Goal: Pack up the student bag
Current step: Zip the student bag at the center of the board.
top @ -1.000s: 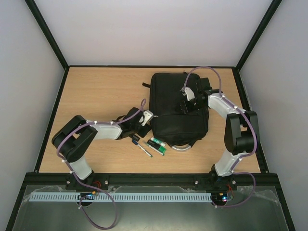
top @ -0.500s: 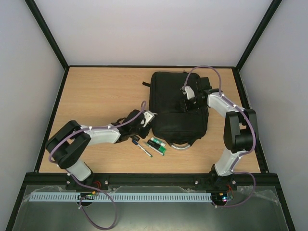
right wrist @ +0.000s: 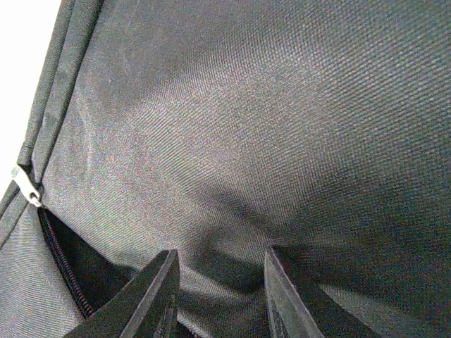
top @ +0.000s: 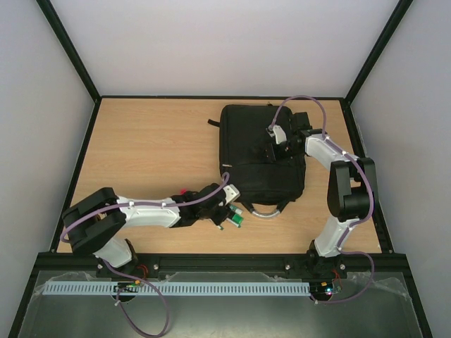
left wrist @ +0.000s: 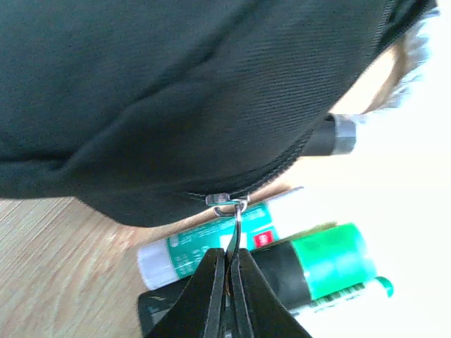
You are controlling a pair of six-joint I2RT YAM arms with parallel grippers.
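Observation:
The student bag (top: 257, 151) is a large black fabric backpack lying flat at the back right of the table. My left gripper (top: 229, 202) is at its near left corner. In the left wrist view it (left wrist: 229, 259) is shut on the metal zip pull (left wrist: 237, 224) hanging from the bag's edge (left wrist: 176, 105). My right gripper (top: 273, 151) rests on top of the bag. In the right wrist view its jaws (right wrist: 220, 266) stand partly apart, resting against the black fabric (right wrist: 246, 141). An open zip slot (right wrist: 60, 264) with a second zip pull (right wrist: 25, 189) shows at left.
A green-and-white glue stick (left wrist: 190, 246) and a black marker with a green cap (left wrist: 324, 260) lie on the wood just under the left gripper; they also show in the top view (top: 235, 215). The bag's grey loop handle (top: 271, 210) sticks out toward the near side.
My left arm has swung toward the near side and to the right along the bag's left edge, down to its near corner, now over the pens. My right gripper has stayed on the bag.

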